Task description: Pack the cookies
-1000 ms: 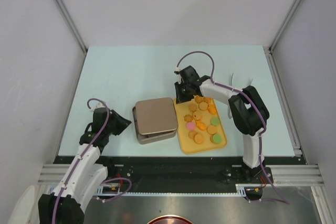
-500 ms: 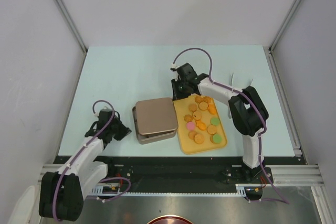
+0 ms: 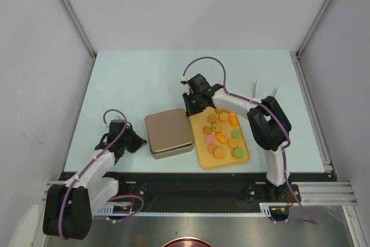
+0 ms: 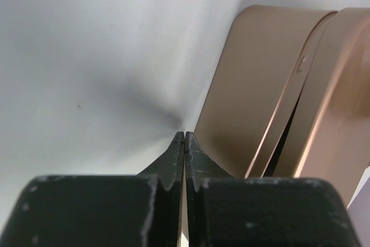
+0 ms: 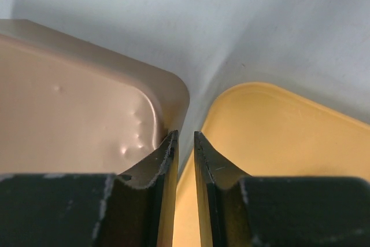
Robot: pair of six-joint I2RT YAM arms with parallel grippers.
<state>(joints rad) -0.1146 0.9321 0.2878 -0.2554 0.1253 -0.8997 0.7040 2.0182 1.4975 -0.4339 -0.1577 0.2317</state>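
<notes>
Cookies (image 3: 219, 153) lie spread on yellow tray (image 3: 202, 161), just right of brown tin (image 3: 169, 131). Your right gripper (image 5: 185, 140): jaws slightly parted, nothing between, poised between tin corner and tray corner. Your left gripper (image 4: 184, 138): clenched empty, beside tin's left side.

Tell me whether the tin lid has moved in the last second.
Yes. The lid slid left in the overhead view, away from the yellow tray.

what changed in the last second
The right arm swung left, jaws at the lid corner; the lid slid left over the tin. The left arm came down and its jaws shut. Tray and cookies stayed put.
</notes>
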